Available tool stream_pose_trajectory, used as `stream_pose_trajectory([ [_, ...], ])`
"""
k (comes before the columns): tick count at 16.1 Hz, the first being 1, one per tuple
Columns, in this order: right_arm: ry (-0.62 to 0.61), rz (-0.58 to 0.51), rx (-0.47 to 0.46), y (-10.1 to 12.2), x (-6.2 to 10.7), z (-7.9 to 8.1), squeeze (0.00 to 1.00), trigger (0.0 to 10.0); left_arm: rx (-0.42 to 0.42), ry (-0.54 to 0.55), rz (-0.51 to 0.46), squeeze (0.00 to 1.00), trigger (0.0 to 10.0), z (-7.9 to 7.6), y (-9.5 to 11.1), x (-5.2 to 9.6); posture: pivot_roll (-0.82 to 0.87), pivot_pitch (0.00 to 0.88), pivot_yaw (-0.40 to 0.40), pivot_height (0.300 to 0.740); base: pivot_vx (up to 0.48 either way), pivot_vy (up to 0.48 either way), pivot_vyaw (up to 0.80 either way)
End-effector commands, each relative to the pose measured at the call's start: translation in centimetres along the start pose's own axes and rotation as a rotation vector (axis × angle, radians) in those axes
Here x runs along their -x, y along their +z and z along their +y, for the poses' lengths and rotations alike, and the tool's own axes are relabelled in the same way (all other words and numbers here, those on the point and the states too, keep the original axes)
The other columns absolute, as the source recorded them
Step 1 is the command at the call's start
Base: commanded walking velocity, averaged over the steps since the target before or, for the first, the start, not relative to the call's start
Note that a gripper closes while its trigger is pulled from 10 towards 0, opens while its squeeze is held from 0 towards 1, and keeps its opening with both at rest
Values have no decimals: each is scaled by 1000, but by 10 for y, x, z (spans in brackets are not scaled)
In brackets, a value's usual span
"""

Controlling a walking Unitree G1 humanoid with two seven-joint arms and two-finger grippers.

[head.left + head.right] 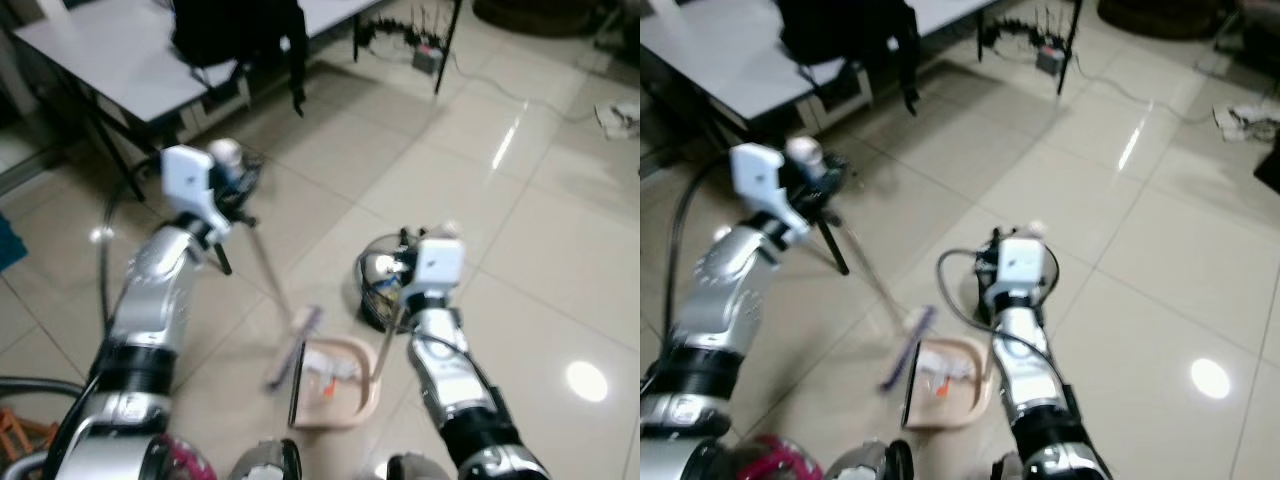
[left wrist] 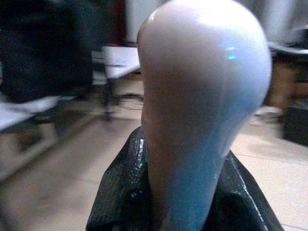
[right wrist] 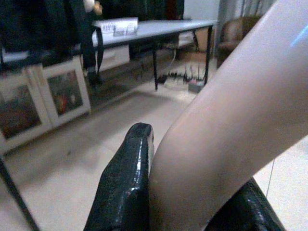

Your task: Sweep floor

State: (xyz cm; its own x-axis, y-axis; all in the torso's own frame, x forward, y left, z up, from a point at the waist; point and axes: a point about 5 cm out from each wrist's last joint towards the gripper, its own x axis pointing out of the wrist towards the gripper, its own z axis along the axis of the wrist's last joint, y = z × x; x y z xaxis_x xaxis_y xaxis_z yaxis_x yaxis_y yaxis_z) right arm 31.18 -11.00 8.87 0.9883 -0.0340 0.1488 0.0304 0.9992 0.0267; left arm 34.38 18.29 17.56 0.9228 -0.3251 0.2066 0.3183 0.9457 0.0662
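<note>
- Blurred in both head views; fine detail of the small litter (image 1: pixel 940 385) inside the dustpan (image 1: pixel 335 385) impossible to make out.
- Left gripper (image 1: pixel 232 185) raised at the robot's left, near a table leg; fingers (image 2: pixel 120 202) clamped on either side of the rounded pale top of the broom handle (image 2: pixel 202 96), seen close up from the left wrist.
- Broom handle (image 1: pixel 268 265) thin and washed out against the floor, slanting down from that gripper to the purple brush head (image 1: pixel 297 345), resting on the floor just beside the dustpan's open edge.
- Right gripper (image 1: pixel 395 290) lower and nearer the body, partly hidden behind its own white wrist block; fingers (image 3: pixel 127 187) closed around the pale upright handle of the dustpan (image 3: pixel 231 125).
- Pink dustpan flat on the floor between the two arms, its front edge dark.
- Round shiny object with a black cable (image 1: pixel 385 275) behind the right wrist, half covered by it; identity unclear.
- Floor (image 1: pixel 520 230) of large glossy beige tiles, with bright reflections of ceiling lights.
- White table (image 1: pixel 130 60) at the upper left, cut off by the frame, a black bag (image 1: pixel 240 30) hanging over its edge.
- Power strip with tangled cables (image 1: pixel 425 50) on the floor under the far end of the same white table.
- Low cabinets with picture-like doors (image 3: pixel 57 94) visible under the table in the right wrist view.
</note>
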Motion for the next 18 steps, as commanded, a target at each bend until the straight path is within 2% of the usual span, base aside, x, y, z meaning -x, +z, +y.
stream_pose_trajectory([
  [1, -14, -42, -37, 14, -4, -4, 0, 10000, -71, 99, -3, 0, 10000, 13, 4, 8, -54, 0, 68, 740, 0, 0, 0],
  [3, 2, -13, -105, 26, -8, -6, 0, 10000, -190, 222, 53, 0, 10000, 29, -2, 24, -71, 0, 72, 740, 0, 0, 0],
  [4, 26, -21, -110, 38, -12, -8, 0, 10000, -229, 263, 89, 0, 10000, 33, -4, 30, -68, 0, 69, 740, 0, 0, 0],
  [5, 38, -28, -122, 48, -15, -9, 0, 10000, -243, 271, 115, 0, 10000, 32, -5, 32, -71, 0, 71, 740, 0, 0, 0],
  [6, 44, -38, -129, 61, -20, -11, 0, 10000, -256, 235, 111, 0, 10000, 24, -5, 35, -77, 0, 75, 740, 0, 0, 0],
  [7, 52, -57, -133, 77, -25, -14, 0, 10000, -243, 221, 124, 0, 10000, 18, -9, 39, -85, 0, 75, 740, 0, 0, 0],
  [10, 46, -93, -133, 105, -32, -21, 0, 10000, -226, 238, 133, 0, 10000, 10, -13, 43, -91, 0, 72, 740, 0, 0, 0],
  [13, -30, -128, -132, 139, -35, -40, 0, 10000, -205, 222, 136, 0, 10000, -8, -15, 47, -85, 0, 64, 740, 0, 0, 0],
  [15, -33, -165, -125, 158, -36, -43, 0, 10000, -164, 195, 126, 0, 10000, -22, -16, 50, -99, 0, 74, 740, 0, 0, -247],
  [18, -8, -188, -107, 176, -37, -41, 0, 10000, -146, 181, 130, 0, 10000, -33, -18, 51, -105, 0, 68, 740, 84, 0, -542],
])
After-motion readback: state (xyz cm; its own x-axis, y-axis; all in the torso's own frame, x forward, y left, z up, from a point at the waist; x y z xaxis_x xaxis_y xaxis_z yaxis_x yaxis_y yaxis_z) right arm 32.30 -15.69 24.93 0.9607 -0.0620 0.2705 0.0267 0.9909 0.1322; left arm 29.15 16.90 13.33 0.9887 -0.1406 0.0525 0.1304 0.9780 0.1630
